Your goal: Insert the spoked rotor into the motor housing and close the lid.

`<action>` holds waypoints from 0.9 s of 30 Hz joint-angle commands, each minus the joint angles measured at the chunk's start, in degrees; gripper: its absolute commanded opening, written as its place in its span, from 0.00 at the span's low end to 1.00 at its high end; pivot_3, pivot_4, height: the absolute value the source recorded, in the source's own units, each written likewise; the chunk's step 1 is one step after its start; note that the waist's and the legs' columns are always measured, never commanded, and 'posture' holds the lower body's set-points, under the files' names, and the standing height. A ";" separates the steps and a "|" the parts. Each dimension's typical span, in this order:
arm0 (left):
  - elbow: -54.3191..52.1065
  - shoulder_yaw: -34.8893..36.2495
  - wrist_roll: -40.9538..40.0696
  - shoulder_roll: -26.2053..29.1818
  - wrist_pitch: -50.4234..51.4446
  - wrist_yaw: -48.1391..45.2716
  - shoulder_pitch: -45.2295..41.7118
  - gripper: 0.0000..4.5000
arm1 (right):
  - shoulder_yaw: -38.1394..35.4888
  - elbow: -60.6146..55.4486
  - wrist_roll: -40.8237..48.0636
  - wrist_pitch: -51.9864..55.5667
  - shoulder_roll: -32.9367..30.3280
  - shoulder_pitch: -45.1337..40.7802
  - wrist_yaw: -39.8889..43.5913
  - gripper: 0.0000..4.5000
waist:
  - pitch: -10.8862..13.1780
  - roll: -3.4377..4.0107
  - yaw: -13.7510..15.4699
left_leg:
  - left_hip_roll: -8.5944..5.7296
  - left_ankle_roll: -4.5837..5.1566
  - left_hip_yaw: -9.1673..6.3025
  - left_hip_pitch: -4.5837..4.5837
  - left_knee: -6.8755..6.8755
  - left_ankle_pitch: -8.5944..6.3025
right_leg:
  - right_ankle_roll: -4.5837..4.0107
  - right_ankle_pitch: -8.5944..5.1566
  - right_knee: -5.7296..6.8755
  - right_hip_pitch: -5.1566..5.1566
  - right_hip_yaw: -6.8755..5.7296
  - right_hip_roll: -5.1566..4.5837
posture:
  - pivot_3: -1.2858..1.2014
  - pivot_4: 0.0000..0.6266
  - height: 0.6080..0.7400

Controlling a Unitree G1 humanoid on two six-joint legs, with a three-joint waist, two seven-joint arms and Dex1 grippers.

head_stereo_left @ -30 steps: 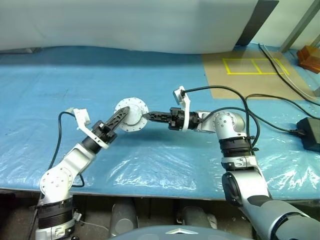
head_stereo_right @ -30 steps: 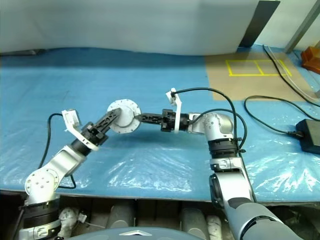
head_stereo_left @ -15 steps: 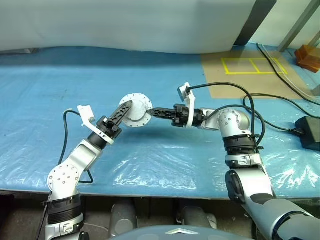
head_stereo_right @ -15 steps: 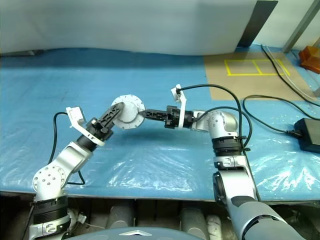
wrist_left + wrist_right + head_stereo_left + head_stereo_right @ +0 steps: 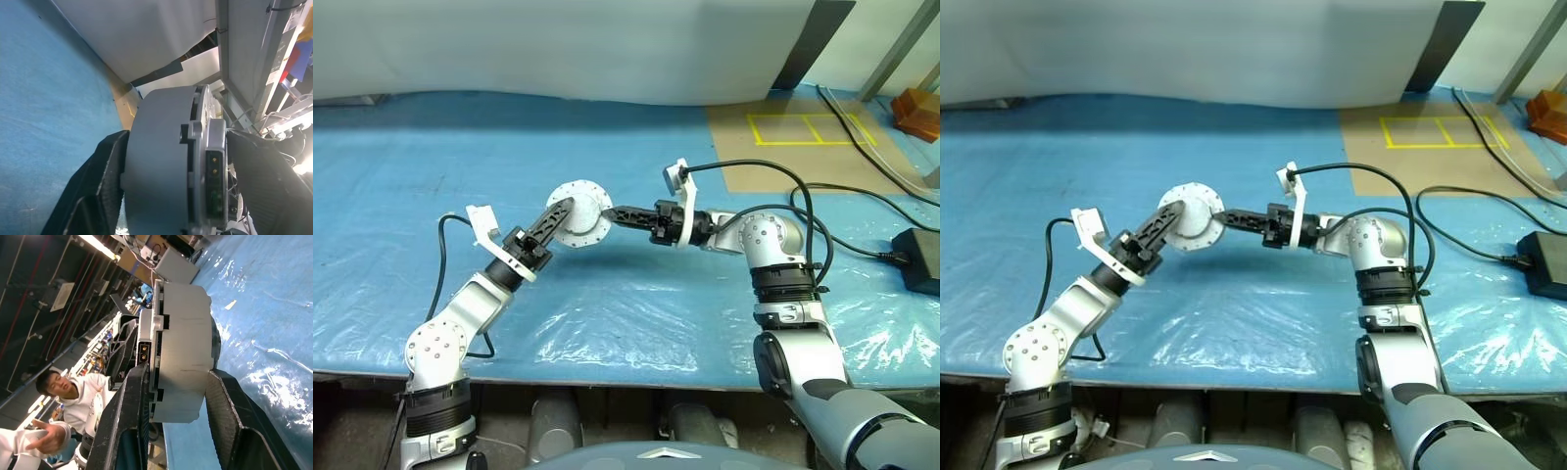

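Motor housing (image 5: 578,211): head view, held in the air above the blue table cover (image 5: 636,294), between both arms.
Left gripper (image 5: 166,196): left wrist view, clamped across housing and flange.
Right gripper (image 5: 171,396): right wrist view, clamped across its width.
Advice: keep one grip firm before the other lets go.

Bright, even light; glare on plastic sheet (image 5: 607,333)
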 commanded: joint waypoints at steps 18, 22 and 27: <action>-5.14 -6.12 -5.01 1.24 3.68 -1.45 0.77 0.59 | 1.99 -0.44 -0.09 -2.14 2.26 -1.20 -1.77 0.28 | 0.00 0.00 0.03 | 0.00 0.00 -0.02 -0.01 0.06 0.00 | 0.00 0.00 0.03 0.01 -0.01 0.00 | 0.52 0.24 1.00; -4.37 -5.26 -6.76 1.08 3.65 -0.11 -0.31 0.59 | 1.61 0.76 -0.09 -2.02 2.75 -1.84 -2.48 0.28 | 0.00 0.00 0.01 | 0.00 0.00 -0.02 -0.01 0.09 0.00 | 0.00 0.00 0.04 0.02 0.00 0.00 | 0.52 0.24 1.00; -5.40 -5.58 -12.28 2.67 5.58 1.62 -0.15 0.59 | 1.47 3.05 -0.50 -2.63 4.65 -3.49 -3.46 0.28 | 0.00 0.00 -0.10 | 0.01 0.00 -0.03 -0.01 0.11 0.00 | 0.00 0.00 0.07 0.01 0.00 0.01 | 0.52 0.24 1.00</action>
